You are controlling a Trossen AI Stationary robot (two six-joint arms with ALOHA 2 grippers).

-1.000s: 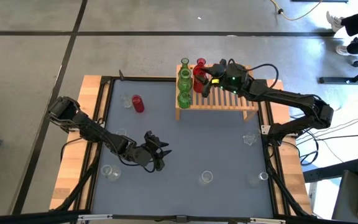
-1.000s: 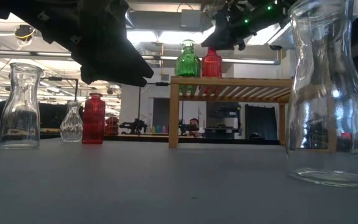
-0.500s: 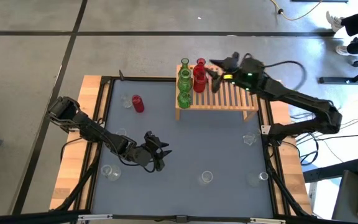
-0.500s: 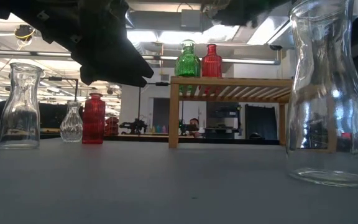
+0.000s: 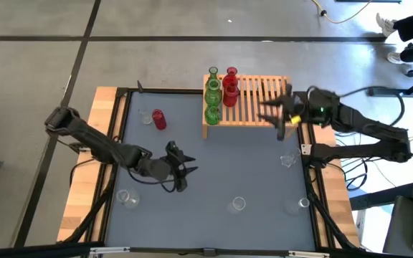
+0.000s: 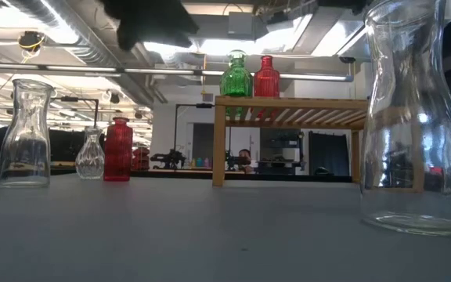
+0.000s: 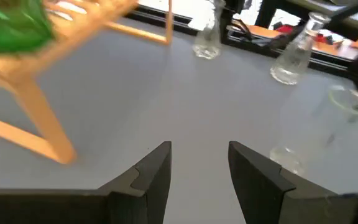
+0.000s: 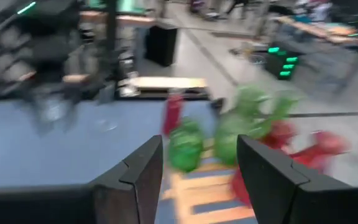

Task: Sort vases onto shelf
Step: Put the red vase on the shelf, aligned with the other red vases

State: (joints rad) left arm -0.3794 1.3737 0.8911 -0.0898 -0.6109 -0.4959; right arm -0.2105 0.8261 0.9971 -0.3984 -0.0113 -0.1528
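Observation:
On the light-wood shelf (image 5: 253,100) stand three green vases (image 5: 212,93) and two red vases (image 5: 229,84), at its left end; the low view shows a green vase (image 6: 236,77) and a red vase (image 6: 266,77) on its top. A red vase (image 5: 159,120) and a small clear vase (image 5: 146,117) stand on the table's far left. My right gripper (image 5: 271,115) hovers open over the shelf's right part, its fingers empty (image 8: 197,168). My left gripper (image 5: 185,172) is open above the table's middle, holding nothing (image 7: 197,168).
Clear vases stand scattered on the grey table: one at the near left (image 5: 127,197), one near the middle (image 5: 237,205), one by the right edge (image 5: 287,159), one at the near right (image 5: 297,206). A tall clear vase (image 6: 413,117) stands close to the low camera.
My right gripper has drawn back from the red vases on the shelf, first rising, then swinging toward the table's right and near edges. The red vases stay standing on the shelf. My left arm has risen, almost leaving the low view at the top.

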